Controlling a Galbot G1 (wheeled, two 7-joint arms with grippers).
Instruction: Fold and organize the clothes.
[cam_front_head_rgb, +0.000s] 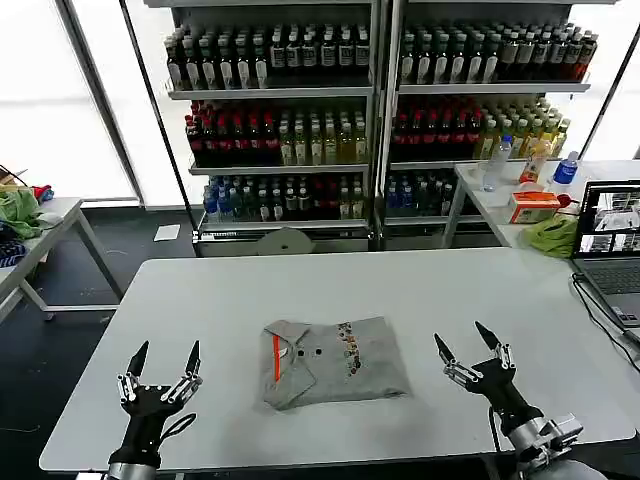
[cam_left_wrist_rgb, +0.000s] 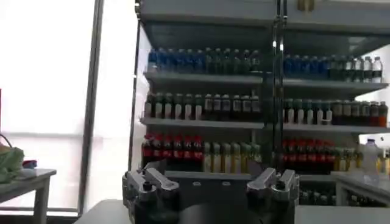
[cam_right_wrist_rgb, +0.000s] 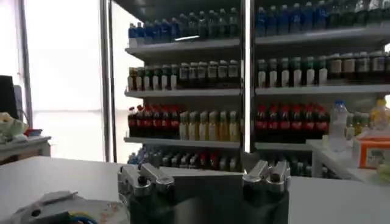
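Folding looked basically done; shirt (cam_front_head_rgb: 335, 362) sat folded on the table (cam_front_head_rgb: 460, 290) between left gripper (cam_front_head_rgb: 161, 373) and right gripper (cam_front_head_rgb: 467, 354), jaws apart, empty; next, probably tidying it.

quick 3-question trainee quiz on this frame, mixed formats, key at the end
1. True or false: the left gripper holds the grey shirt.
2. The orange trim on the shirt lies toward which gripper? A) left B) right
3. Fill in: the shirt lies folded on the white ____.

Key: 1. False, both the left and the right gripper are open, on either side of the shirt and apart from it. 2. A. 3. table.
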